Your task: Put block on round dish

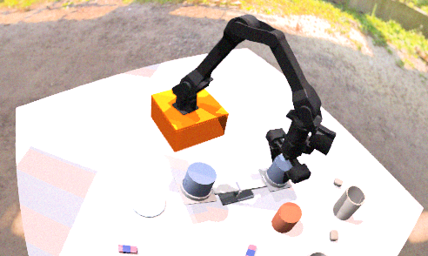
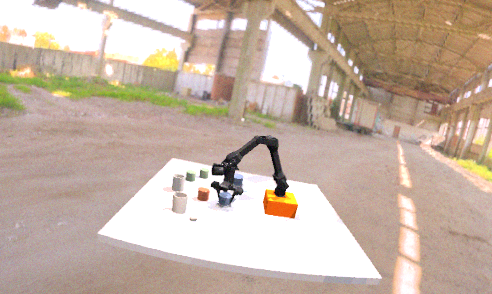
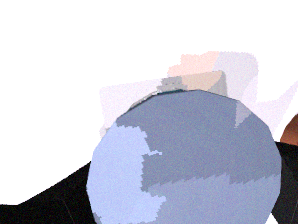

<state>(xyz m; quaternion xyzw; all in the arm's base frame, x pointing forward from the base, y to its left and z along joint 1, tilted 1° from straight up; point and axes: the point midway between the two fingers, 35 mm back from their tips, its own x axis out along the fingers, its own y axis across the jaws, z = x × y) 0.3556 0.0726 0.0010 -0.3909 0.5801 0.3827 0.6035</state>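
One blue cup (image 1: pixel 277 171) (image 2: pixel 225 199) (image 3: pixel 190 160) stands upside down on the right end of the balance in the top view, the end farther from the dish. My gripper (image 1: pixel 284 165) (image 2: pixel 226 196) is shut on this cup, one finger at each side. The cup appears to be still on its pan. The other blue cup (image 1: pixel 199 180) (image 2: pixel 239 179) stands on the other end. The balance (image 1: pixel 230 198) has a dark base between them. The round white dish (image 1: pixel 150 210) lies left of the balance in the top view. No block shows; the cups hide what is under them.
An orange-brown cylinder (image 1: pixel 287 218) (image 2: pixel 203 194) stands near the held cup. A grey hollow cylinder (image 1: pixel 346 208) (image 2: pixel 179 204) and a small pale piece (image 1: pixel 337 182) are farther right in the top view. Two green cylinders (image 2: pixel 190 176) (image 2: pixel 204 173) stand farther off. The arm's base is on an orange box (image 1: pixel 197 138) (image 2: pixel 280 206).
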